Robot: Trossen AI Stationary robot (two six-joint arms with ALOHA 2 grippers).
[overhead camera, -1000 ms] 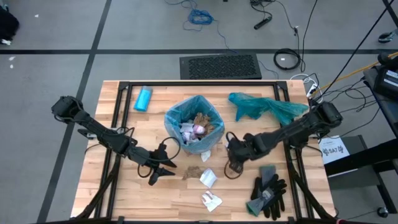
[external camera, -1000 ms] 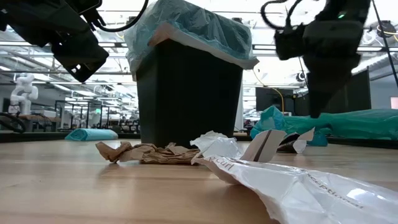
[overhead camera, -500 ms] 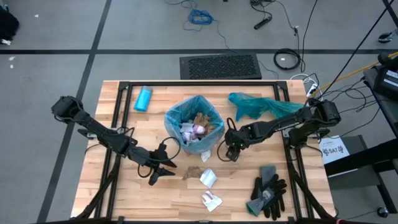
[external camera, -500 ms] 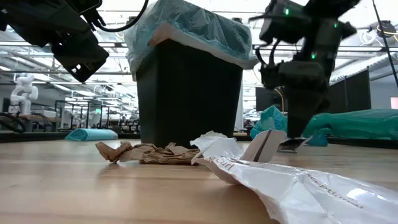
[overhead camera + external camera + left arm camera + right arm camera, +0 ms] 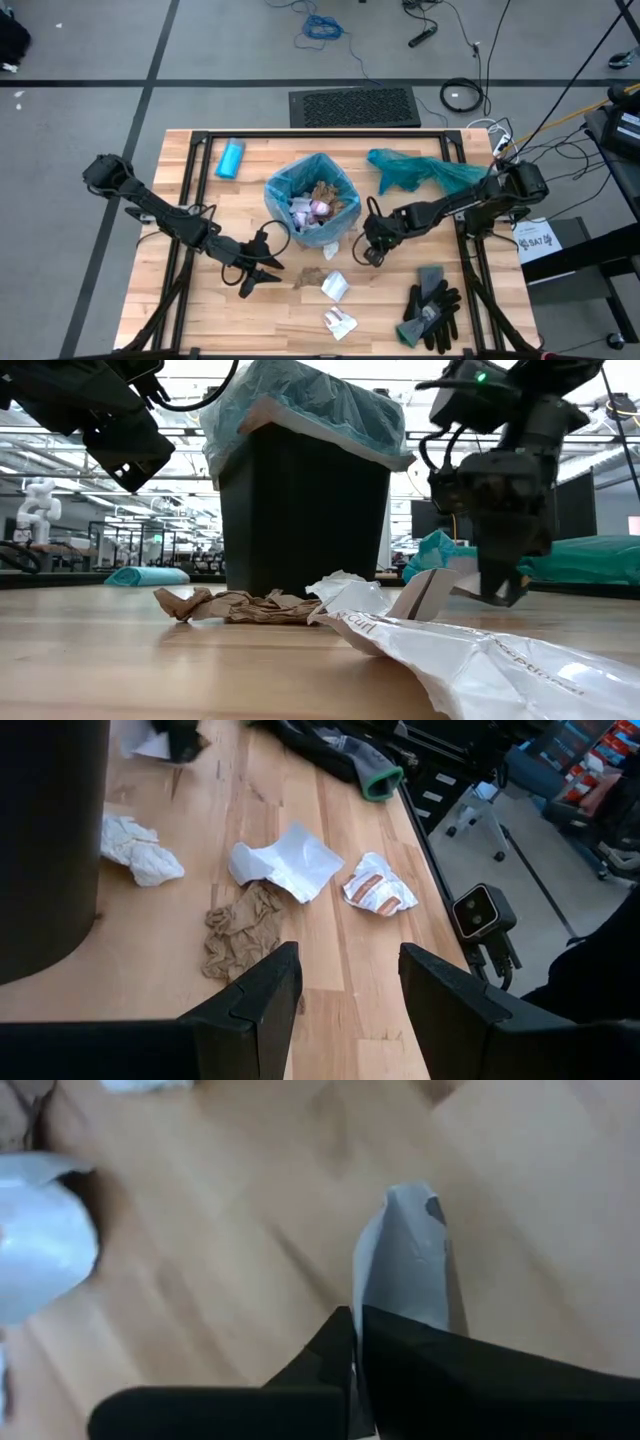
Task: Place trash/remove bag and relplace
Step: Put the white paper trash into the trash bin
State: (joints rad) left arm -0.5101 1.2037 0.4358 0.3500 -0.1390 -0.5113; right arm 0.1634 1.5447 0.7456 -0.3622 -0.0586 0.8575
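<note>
Since a second ago, high view: right gripper has swung toward the bin's 4 o'clock; bag still lines it, trash remains on the worktop. Right wrist view: fingers pinch a pale scrap. Left wrist view: left gripper gapes empty.

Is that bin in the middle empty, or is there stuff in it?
Partly filled: the high view shows paper scraps lying inside the blue-lined bin.

Wooden table bearing lined bin at centre, blue bag roll at ten o'clock, teal bag at two, gloves at four, scraps at six.
</note>
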